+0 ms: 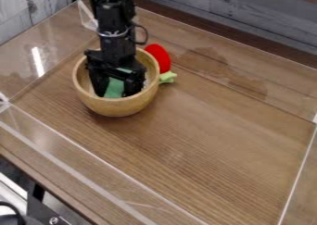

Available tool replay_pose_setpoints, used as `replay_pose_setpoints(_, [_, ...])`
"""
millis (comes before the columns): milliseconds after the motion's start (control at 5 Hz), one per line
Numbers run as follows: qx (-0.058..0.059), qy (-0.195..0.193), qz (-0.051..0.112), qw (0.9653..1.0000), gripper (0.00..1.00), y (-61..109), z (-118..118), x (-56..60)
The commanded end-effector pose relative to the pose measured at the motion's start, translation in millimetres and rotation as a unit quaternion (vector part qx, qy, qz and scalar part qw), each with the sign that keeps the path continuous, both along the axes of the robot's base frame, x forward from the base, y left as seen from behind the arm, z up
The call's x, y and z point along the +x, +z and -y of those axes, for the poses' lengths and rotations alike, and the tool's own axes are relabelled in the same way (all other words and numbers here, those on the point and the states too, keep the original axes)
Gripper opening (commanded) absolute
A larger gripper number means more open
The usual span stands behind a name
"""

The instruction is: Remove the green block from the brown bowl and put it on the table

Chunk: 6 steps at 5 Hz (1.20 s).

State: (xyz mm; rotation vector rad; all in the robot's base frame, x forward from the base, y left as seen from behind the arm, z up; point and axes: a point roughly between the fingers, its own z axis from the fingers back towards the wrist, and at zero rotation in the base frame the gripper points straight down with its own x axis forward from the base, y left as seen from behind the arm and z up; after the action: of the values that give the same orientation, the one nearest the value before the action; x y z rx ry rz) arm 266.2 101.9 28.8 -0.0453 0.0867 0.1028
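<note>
Near the tabletop's (210, 145) far left corner, inside brown bowl (89, 97): green block (115, 88), hand (118, 83) lowered around it, jaws apart. Likely light, stiff, smooth; grip across narrow flat sides, mid-length.

Wood-grain bench (210, 136) with clear acrylic walls (148, 206) carries a brown bowl (111, 103) toward its far left and a red toy (158, 60) with a green leaf just beside the bowl's far right rim.
</note>
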Motion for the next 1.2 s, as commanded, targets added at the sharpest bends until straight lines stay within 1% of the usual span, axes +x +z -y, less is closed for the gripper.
replay_pose_setpoints(0, [0.012, 0.003, 0.043, 0.9990, 1.00, 25.8, -7.0, 11.6])
replay_pose_setpoints(200, [0.010, 0.004, 0.045, 0.9989, 1.00, 24.4, -8.9, 13.2])
replay_pose_setpoints(800, [0.011, 0.010, 0.042, 0.9990, 1.00, 14.3, -12.6, 16.2])
replay_pose_setpoints(1000, [0.011, 0.011, 0.040, 0.9991, 0.00, 10.2, -12.9, 16.8])
